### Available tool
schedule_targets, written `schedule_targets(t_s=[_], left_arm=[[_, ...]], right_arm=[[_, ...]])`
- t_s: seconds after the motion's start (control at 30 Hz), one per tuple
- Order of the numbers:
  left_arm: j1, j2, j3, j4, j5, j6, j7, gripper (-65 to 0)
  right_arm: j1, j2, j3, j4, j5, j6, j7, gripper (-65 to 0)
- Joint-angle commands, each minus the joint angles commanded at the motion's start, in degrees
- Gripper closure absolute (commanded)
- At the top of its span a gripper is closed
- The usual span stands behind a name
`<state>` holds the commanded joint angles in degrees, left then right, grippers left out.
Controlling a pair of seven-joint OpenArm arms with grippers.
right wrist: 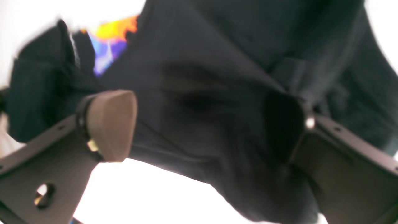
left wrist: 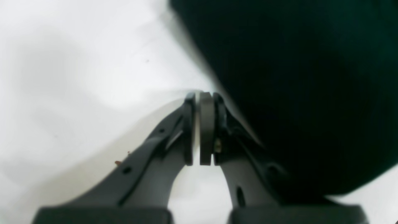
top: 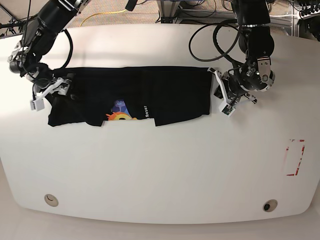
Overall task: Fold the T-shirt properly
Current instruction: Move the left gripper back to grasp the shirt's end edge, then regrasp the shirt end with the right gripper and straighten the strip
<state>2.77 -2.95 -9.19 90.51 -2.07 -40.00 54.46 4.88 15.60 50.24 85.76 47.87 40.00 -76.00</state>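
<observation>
Lying on the white table (top: 160, 170), the T-shirt (top: 150, 90) sits between left pincer (left wrist: 205, 96) pressed together and right pincer (right wrist: 199, 124) apart

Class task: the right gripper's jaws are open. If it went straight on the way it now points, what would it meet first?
Most likely the T-shirt: black cloth fills the space between and ahead of the right gripper fingers. Depth is blurred, so whether contact has begun is unclear.

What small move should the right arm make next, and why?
Probably close the right claw on the black cloth. It is open, with a T-shirt fold lying between its fingers. The left claw is shut beside the other edge, apparently empty.
</observation>
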Motion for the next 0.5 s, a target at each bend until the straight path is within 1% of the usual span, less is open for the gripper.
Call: schedule_targets(t_s=[0.07, 0.17, 0.3, 0.33, 0.5], left_arm=[[0.0, 0.0, 0.0, 0.0, 0.0, 0.0, 0.0, -0.8], [0.0, 0.0, 0.0, 0.0, 0.0, 0.0, 0.0, -1.0], [0.0, 0.0, 0.1, 0.0, 0.0, 0.0, 0.0, -1.0], [0.0, 0.0, 0.1, -0.1, 0.0, 0.0, 0.0, -1.0], [0.0, 0.2, 0.1, 0.1, 0.0, 0.0, 0.2, -1.0]], right_arm=[[0.5, 1.8, 0.4, -0.2, 0.0, 0.0, -0.1, -61.0], [1.5, 4.5, 0.4, -3.4, 0.3, 0.0, 0.0, -61.2], [4.4, 8.4, 1.1, -12.2, -0.1, 0.0, 0.4, -60.7], [4.6, 9.2, 1.5, -14.2, -0.1, 0.0, 1.0, -60.7], [4.7, 14.1, 2.0, -24.9, -0.1, 0.0, 7.3, -60.7]])
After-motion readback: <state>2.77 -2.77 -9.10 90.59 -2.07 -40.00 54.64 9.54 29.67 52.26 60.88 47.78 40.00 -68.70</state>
